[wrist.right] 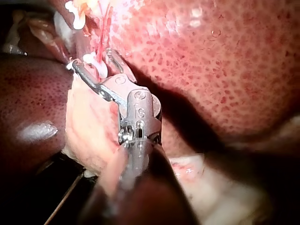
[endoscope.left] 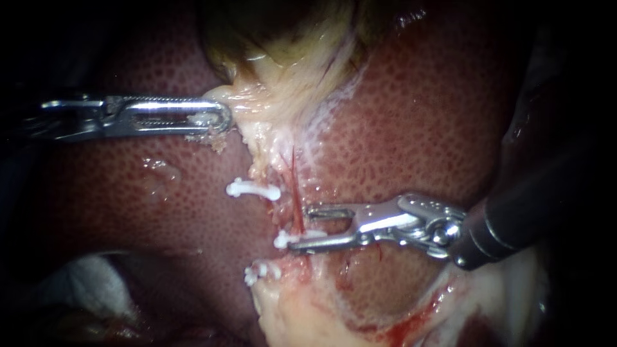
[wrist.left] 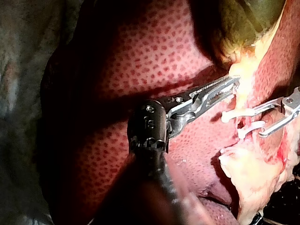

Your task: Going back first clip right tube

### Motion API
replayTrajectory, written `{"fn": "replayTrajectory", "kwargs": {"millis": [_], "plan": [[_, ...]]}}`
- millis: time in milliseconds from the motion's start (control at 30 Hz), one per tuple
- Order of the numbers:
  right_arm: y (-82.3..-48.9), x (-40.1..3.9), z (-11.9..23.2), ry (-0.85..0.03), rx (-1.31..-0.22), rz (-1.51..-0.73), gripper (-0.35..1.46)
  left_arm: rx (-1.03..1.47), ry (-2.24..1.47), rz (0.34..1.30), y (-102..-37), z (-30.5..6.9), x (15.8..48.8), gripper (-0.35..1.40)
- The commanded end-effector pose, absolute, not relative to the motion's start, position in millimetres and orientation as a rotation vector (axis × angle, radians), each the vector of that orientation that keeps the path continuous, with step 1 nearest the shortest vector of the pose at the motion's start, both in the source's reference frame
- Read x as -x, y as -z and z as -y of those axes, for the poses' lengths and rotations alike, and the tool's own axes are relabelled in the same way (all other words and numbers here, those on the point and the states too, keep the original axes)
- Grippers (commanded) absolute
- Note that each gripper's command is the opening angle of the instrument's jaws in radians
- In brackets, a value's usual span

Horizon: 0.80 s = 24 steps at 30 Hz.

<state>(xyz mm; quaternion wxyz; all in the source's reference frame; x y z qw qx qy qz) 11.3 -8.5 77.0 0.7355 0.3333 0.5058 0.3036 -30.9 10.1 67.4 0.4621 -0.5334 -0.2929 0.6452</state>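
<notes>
Liver (endoscope.left: 418,128) forms the bed where the left instrument (endoscope.left: 222,117), jaws clamped on gallbladder tissue (endoscope.left: 247,103), apparently stretches the tube (endoscope.left: 295,186), which the right instrument (endoscope.left: 301,227), jaws apart, straddles beside a white clip (endoscope.left: 283,241).

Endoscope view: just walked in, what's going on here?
The left instrument has its jaws shut on the pale tissue just below the gallbladder. The right instrument has open jaws straddling the tube and grips nothing. Three white clips sit along that tube, and the right instrument's lower jaw lies against the middle clip. The liver lies underneath.
</notes>
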Motion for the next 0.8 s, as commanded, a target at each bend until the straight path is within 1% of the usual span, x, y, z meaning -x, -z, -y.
{"fn": "replayTrajectory", "kwargs": {"millis": [33,233,433,633,800], "plan": [[-76.5,-10.7,8.3,-0.653,-0.728,-1.116,0.50,1.312,-1.587,0.720,-67.4,-10.1,30.9,-0.35],[-73.1,-7.5,6.5,-0.592,-0.711,-1.136,0.50,1.312,-1.587,0.719,-67.5,-10.0,31.0,-0.35],[-70.4,-5.4,4.8,-0.539,-0.691,-1.155,0.50,1.312,-1.588,0.718,-67.6,-9.9,31.0,-0.35],[-68.6,-4.1,4.1,-0.479,-0.662,-1.174,0.50,1.315,-1.586,0.715,-67.7,-9.8,31.2,-0.35],[-68.1,-3.8,3.7,-0.446,-0.642,-1.185,0.50,1.316,-1.587,0.716,-67.8,-9.7,31.4,-0.35]]}}
